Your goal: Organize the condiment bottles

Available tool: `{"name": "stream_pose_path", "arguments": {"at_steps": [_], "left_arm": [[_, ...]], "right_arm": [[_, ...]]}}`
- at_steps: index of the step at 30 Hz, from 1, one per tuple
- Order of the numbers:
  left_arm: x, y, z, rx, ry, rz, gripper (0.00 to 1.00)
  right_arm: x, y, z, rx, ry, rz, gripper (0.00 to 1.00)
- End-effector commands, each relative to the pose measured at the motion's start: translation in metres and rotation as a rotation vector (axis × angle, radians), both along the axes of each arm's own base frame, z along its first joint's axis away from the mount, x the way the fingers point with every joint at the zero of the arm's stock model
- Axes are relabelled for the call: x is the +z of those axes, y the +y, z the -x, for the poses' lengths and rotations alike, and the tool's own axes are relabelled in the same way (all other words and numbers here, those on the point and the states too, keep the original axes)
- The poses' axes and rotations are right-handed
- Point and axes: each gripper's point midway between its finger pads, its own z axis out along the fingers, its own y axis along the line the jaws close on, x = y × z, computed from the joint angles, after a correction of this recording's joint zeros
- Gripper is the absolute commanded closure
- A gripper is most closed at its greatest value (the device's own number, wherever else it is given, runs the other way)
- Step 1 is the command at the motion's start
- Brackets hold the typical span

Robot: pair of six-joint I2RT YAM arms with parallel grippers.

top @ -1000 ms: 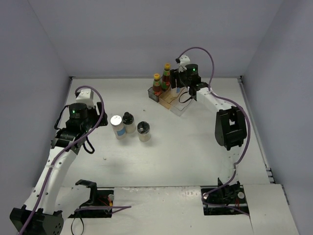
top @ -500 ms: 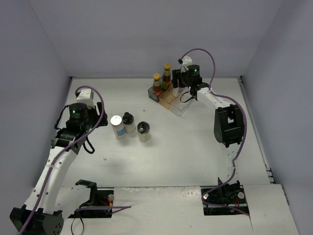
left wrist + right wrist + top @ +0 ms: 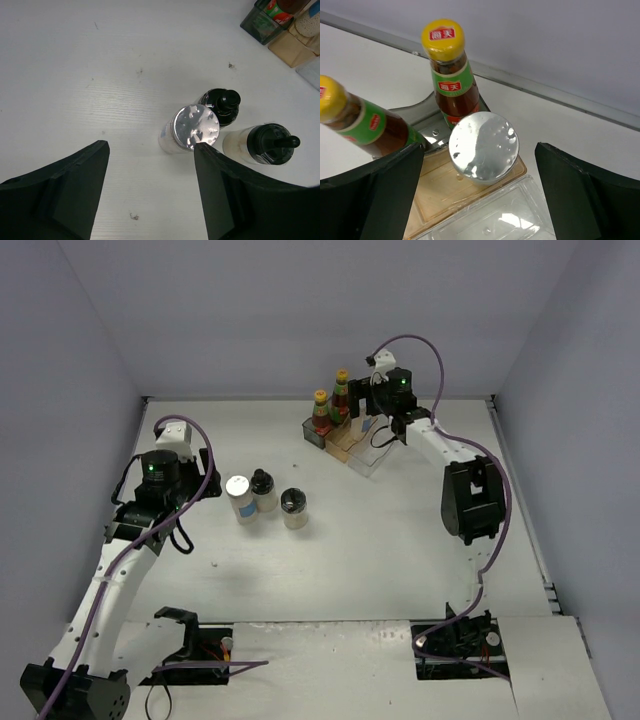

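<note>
Two dark sauce bottles with yellow caps [image 3: 447,60] [image 3: 350,120] stand on the back step of the stepped rack [image 3: 362,462]. A silver-lidded shaker [image 3: 484,145] stands upright on the rack's tan middle step [image 3: 440,197]. My right gripper [image 3: 480,146] hangs open over it, with a finger on each side and a gap to both. On the table stand another silver-lidded shaker [image 3: 194,128] and two black-topped jars [image 3: 220,106] [image 3: 265,145] in a tight group. My left gripper [image 3: 150,145] is open and empty above the table just left of that shaker.
The rack's clear front step [image 3: 510,220] holds nothing. The back wall's edge [image 3: 560,97] runs close behind the rack. In the top view the three loose containers [image 3: 262,498] sit between the two arms, well left of the rack.
My right gripper has opened and let go of the shaker on the rack's middle step. My left gripper's jaws have stayed about as they were. The bottles on the table have not moved.
</note>
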Motion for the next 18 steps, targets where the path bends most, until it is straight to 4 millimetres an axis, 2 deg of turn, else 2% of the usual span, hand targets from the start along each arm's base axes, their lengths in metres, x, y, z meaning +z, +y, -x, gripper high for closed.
{"name": "stream_pose_path", "arguments": {"at_steps": [1, 3, 4, 5, 6, 7, 8, 9, 10, 11, 12, 17, 18], "left_arm": [[0.022, -0.004, -0.010, -0.009, -0.088, 0.030, 0.30], [0.023, -0.004, -0.011, -0.013, -0.089, 0.033, 0.29], [0.022, -0.007, -0.010, -0.030, -0.087, 0.040, 0.28], [0.023, -0.008, -0.010, -0.033, -0.089, 0.041, 0.27], [0.023, -0.009, -0.010, -0.040, -0.090, 0.043, 0.25], [0.023, -0.011, -0.010, -0.048, -0.089, 0.045, 0.25], [0.024, -0.014, -0.010, -0.068, -0.095, 0.054, 0.25], [0.022, -0.017, -0.010, -0.081, -0.093, 0.058, 0.24], [0.021, -0.019, -0.011, -0.094, -0.090, 0.063, 0.24], [0.021, -0.026, -0.011, -0.128, -0.093, 0.078, 0.24], [0.018, -0.030, -0.011, -0.148, -0.090, 0.088, 0.24], [0.013, -0.045, -0.015, -0.230, -0.104, 0.112, 0.24], [0.011, -0.045, -0.016, -0.232, -0.106, 0.105, 0.24]], "right_arm": [[0.126, 0.007, 0.017, 0.040, -0.248, -0.083, 0.00], [0.128, 0.013, 0.029, 0.058, -0.241, -0.088, 0.00], [0.143, 0.015, 0.039, 0.067, -0.264, -0.097, 0.00], [0.137, 0.017, 0.047, 0.076, -0.249, -0.095, 0.00], [0.140, 0.023, 0.055, 0.088, -0.252, -0.102, 0.00], [0.155, 0.023, 0.065, 0.093, -0.275, -0.112, 0.00], [0.147, 0.024, 0.072, 0.095, -0.256, -0.112, 0.00], [0.161, 0.029, 0.085, 0.106, -0.275, -0.131, 0.00], [0.162, 0.031, 0.091, 0.111, -0.272, -0.136, 0.00], [0.152, 0.032, 0.099, 0.116, -0.249, -0.136, 0.00], [0.163, 0.036, 0.112, 0.132, -0.266, -0.148, 0.00], [0.154, 0.043, 0.152, 0.170, -0.222, -0.193, 0.00], [0.162, 0.040, 0.161, 0.170, -0.234, -0.207, 0.00]]}}
